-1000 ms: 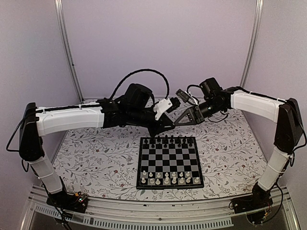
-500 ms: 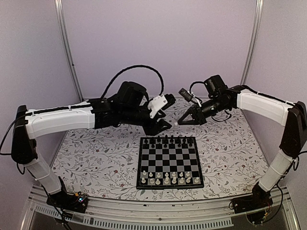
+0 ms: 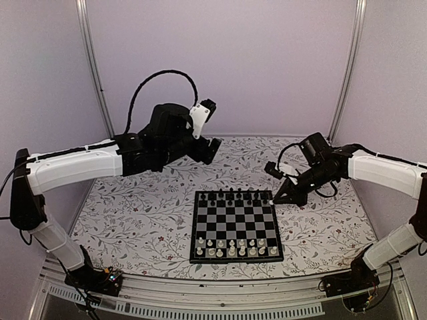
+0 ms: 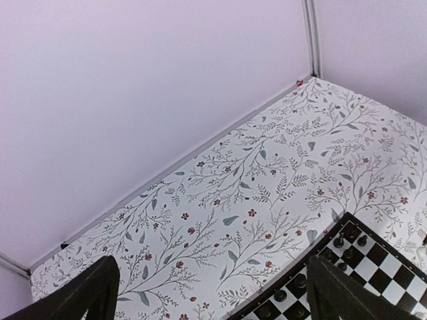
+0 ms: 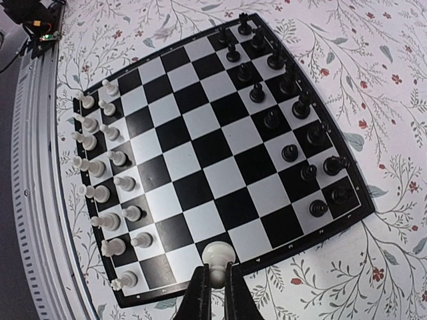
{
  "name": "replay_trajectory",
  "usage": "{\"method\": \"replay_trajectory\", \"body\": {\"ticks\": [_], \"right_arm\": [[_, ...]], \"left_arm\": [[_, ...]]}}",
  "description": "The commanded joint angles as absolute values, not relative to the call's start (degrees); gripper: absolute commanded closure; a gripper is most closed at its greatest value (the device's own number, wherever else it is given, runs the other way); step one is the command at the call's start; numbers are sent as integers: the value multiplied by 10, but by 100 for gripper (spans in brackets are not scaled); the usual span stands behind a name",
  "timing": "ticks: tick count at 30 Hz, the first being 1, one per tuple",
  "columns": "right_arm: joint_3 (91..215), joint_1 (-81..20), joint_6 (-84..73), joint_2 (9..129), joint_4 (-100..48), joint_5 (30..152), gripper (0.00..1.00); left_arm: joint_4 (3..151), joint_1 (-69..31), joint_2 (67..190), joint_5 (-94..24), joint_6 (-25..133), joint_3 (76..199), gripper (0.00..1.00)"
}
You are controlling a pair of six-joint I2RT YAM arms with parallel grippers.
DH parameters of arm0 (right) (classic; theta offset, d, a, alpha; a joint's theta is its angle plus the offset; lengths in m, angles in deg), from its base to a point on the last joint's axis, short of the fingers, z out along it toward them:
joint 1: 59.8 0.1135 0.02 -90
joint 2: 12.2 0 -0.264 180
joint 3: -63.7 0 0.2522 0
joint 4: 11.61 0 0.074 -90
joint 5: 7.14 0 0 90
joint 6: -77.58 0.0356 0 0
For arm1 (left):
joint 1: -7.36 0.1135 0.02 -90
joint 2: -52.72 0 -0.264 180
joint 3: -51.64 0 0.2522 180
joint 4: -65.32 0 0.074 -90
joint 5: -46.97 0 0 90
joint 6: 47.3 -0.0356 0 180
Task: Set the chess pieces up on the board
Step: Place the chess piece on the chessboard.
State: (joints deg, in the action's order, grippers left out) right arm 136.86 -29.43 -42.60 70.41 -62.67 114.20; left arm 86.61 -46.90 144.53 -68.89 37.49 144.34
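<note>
Up at eleven o'clock from the board (image 3: pixel 233 224), the left tool (image 3: pixel 209 148) hangs above the floral worktop (image 3: pixel 133 213). In its wrist view its fingers (image 4: pixel 87 293) are spread wide with nothing between them. The board lies flat toward the six o'clock side of the worktop. Black chessmen (image 3: pixel 233 196) fill its two rows at twelve o'clock, and cream-white chessmen (image 3: pixel 233 249) stand in the two rows at six o'clock. At the board's two o'clock corner the right tool (image 3: pixel 277 197) is pinched tight on a single cream-white piece (image 5: pixel 218 254), which the wrist view shows upright over the board's three o'clock edge.
</note>
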Motion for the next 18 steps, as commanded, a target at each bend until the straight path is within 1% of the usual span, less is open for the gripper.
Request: {"method": "replay_trajectory", "body": {"ticks": [1, 5, 10, 18], "right_arm": [[1323, -289, -477, 668, -616, 1067, 100], [1292, -256, -499, 671, -611, 1039, 100], [1265, -204, -512, 684, -610, 1004, 100], [1249, -158, -511, 717, -606, 997, 100]], "left_arm": [[820, -442, 1401, -680, 407, 1373, 1], [800, -441, 1381, -683, 389, 1333, 2], [800, -442, 1381, -698, 388, 1330, 2], [810, -441, 1385, -717, 387, 1332, 2]]}}
